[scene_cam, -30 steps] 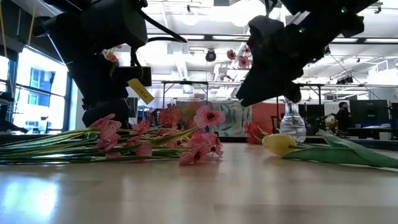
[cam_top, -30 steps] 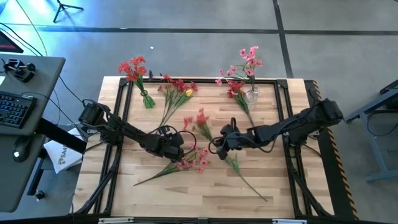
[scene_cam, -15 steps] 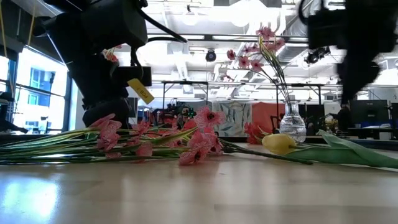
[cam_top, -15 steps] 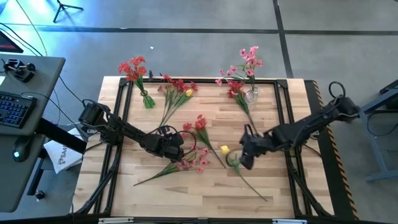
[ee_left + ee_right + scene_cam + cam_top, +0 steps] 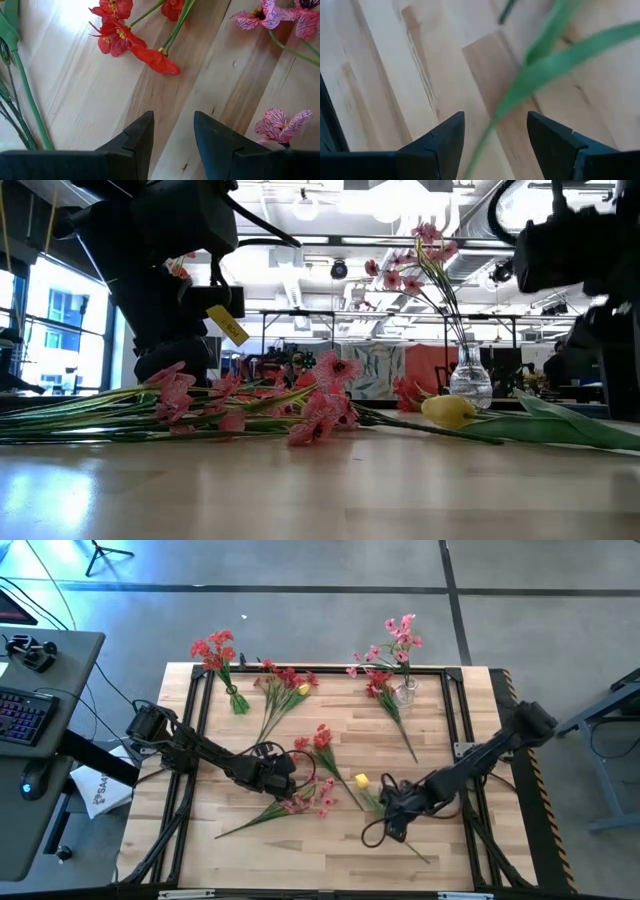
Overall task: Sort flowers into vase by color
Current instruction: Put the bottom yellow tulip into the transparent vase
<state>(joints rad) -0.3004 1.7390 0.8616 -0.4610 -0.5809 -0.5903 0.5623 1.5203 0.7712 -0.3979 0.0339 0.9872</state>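
At the counter's [image 5: 230,855] far left corner we see a red bunch [image 5: 214,650] hanging over the edge, its stems [image 5: 236,698] lying on the wood. Just right of it a red spray with one yellow bloom [image 5: 302,689] lies slanted near the far edge.

Our left tool [image 5: 283,778] rests low near the counter's middle. In its wrist view the fingers [image 5: 140,138] stand a little apart with bare wood between them, gripping nothing. Beside it toward the near edge lies a pink spray [image 5: 305,800], its stem running toward the near left corner. Just beyond the tool lies a red spray [image 5: 318,737], its stem slanting toward a yellow tulip [image 5: 361,781].

The tulip lies right of centre, its green leaves [image 5: 555,55] and stem trailing toward the near right. Our right tool [image 5: 390,820] sits over that stem, near the near edge, fingers [image 5: 440,137] spread wide and released, a leaf passing between them untouched as far as we can tell.

At the far right stands a glass vase [image 5: 404,692] holding pink flowers [image 5: 397,638], with another red spray [image 5: 380,687] lying against its base.
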